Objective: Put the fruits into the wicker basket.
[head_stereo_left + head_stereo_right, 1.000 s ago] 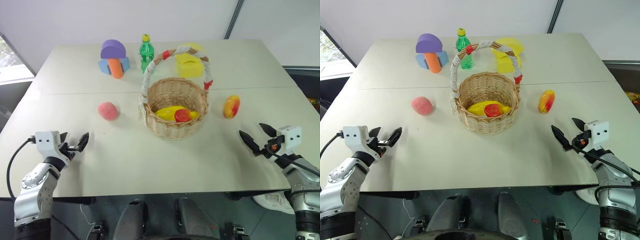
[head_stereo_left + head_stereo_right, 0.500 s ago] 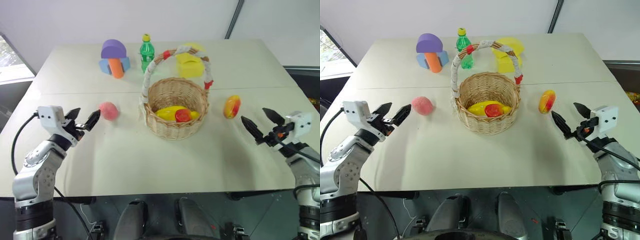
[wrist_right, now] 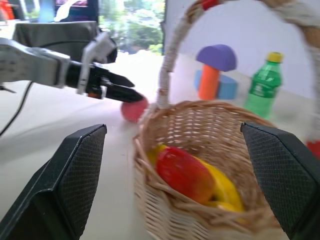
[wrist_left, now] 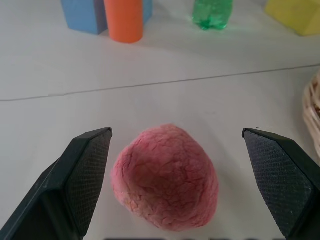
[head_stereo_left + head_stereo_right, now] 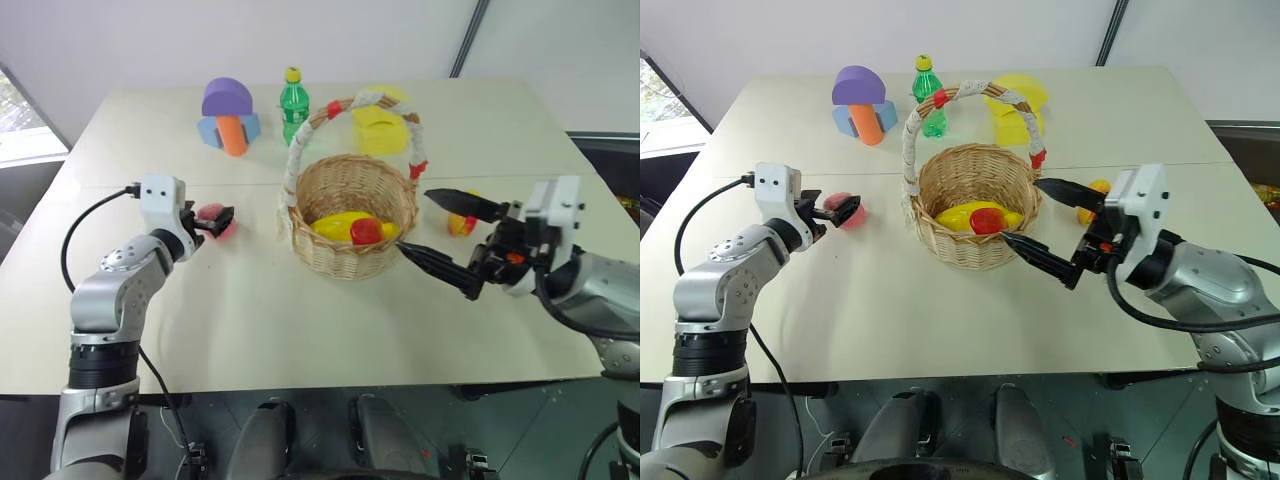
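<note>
Here, the left gripper (image 4: pixel 175 170) brackets the peach (image 4: pixel 166 185), jaws wide, ready to close; the right gripper (image 5: pixel 448 240), likewise wide, hovers at the wicker basket's (image 5: pixel 345 255) three o'clock, possibly masking the mango (image 5: pixel 461 223).

a pale cream table (image 5: pixel 300 330) fills the middle, a thin seam (image 5: pixel 120 186) crossing it from side to side. behind it stands a plain white wall (image 5: pixel 250 40) with a dark slanted bar (image 5: pixel 466 40) near its right part. a bright window (image 5: pixel 20 125) sits at the left edge (daylight outside). the floor (image 5: pixel 420 430) below is dark grey.
</note>
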Available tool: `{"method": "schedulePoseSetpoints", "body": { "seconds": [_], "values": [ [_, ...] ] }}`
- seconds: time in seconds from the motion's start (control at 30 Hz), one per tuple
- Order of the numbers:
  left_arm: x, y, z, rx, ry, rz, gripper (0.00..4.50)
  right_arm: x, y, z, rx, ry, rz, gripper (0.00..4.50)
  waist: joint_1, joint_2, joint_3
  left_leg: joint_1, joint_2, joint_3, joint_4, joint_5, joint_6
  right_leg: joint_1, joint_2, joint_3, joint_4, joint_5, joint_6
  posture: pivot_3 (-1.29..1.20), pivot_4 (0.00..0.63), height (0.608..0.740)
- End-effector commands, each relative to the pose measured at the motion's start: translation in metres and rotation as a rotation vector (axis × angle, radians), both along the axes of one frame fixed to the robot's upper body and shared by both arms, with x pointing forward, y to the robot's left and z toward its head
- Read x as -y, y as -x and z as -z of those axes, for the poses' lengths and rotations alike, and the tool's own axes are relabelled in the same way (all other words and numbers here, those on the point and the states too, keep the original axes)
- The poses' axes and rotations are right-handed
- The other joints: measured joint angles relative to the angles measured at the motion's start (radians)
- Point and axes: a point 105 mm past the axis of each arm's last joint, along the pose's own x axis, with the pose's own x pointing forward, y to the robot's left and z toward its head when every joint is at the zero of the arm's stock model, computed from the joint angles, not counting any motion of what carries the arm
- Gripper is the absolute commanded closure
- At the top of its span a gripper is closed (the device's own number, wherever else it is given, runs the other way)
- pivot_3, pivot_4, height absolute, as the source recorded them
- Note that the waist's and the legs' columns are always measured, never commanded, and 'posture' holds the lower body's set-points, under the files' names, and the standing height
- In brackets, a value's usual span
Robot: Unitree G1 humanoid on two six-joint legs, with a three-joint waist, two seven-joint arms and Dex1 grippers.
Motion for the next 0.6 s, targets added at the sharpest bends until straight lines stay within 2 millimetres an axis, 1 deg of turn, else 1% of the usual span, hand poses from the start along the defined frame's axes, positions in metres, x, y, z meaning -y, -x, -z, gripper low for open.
{"method": "schedulePoseSetpoints", "body": {
  "seconds": [0.03, 0.17, 0.27, 0.37, 0.43, 0.47, 0.53, 0.6],
  "values": [
    [0.001, -0.004, -0.007, 0.011, -0.023, -0.018, 0.0, -0.01, 0.005, -0.007, 0.034, -0.011, -0.04, 0.02, 0.0, 0.0, 0.0, 0.0, 0.0, 0.0, 0.0, 0.0, 0.0, 0.0, 0.0, 0.0, 0.0, 0.0, 0.0, 0.0, 0.15, 0.74],
    [0.006, -0.007, 0.002, -0.039, -0.044, -0.016, 0.0, -0.014, 0.005, -0.004, 0.03, -0.017, -0.057, 0.02, 0.0, 0.0, 0.0, 0.0, 0.0, 0.0, 0.0, 0.0, 0.0, 0.0, 0.0, 0.0, 0.0, 0.0, 0.0, 0.0, 0.15, 0.74],
    [0.003, -0.009, 0.007, -0.065, -0.067, -0.038, 0.0, -0.015, 0.005, -0.002, 0.029, -0.019, -0.062, 0.02, 0.0, 0.0, 0.0, 0.0, 0.0, 0.0, 0.0, 0.0, 0.0, 0.0, 0.0, 0.0, 0.0, 0.0, 0.0, 0.0, 0.15, 0.74],
    [-0.001, -0.012, 0.008, -0.079, -0.045, -0.066, 0.85, -0.017, 0.006, 0.002, 0.027, -0.018, -0.065, 0.0, 0.0, 0.0, 0.0, 0.0, 0.0, 0.0, 0.0, 0.0, 0.0, 0.0, 0.0, 0.0, 0.0, 0.0, 0.0, 0.0, 0.15, 0.74],
    [-0.003, -0.012, 0.008, -0.08, -0.041, -0.072, 1.76, -0.018, 0.007, 0.003, 0.027, -0.017, -0.066, 0.0, 0.0, 0.0, 0.0, 0.0, 0.0, 0.0, 0.0, 0.0, 0.0, 0.0, 0.0, 0.0, 0.0, 0.0, 0.0, 0.0, 0.15, 0.74],
    [-0.006, -0.012, 0.007, -0.079, -0.052, -0.081, 2.14, -0.018, 0.007, 0.004, 0.028, -0.016, -0.065, 0.0, 0.0, 0.0, 0.0, 0.0, 0.0, 0.0, 0.0, 0.0, 0.0, 0.0, 0.0, 0.0, 0.0, 0.0, 0.0, 0.0, 0.15, 0.74],
    [-0.012, -0.009, 0.003, -0.066, -0.077, -0.085, 2.44, -0.017, 0.007, 0.005, 0.031, -0.011, -0.062, 0.0, 0.0, 0.0, 0.0, 0.0, 0.0, 0.0, 0.0, 0.0, 0.0, 0.0, 0.0, 0.0, 0.0, 0.0, 0.0, 0.0, 0.15, 0.74],
    [-0.018, -0.003, -0.007, -0.026, -0.082, -0.06, 2.44, -0.014, 0.007, 0.005, 0.037, -0.009, -0.053, 0.0, -0.005, 0.0, 0.0, 0.0, 0.0, 0.0, 0.0, 0.0, 0.0, -0.001, 0.0, 0.0, 0.0, 0.0, 0.0, 0.0, 0.15, 0.74]
  ]
}}
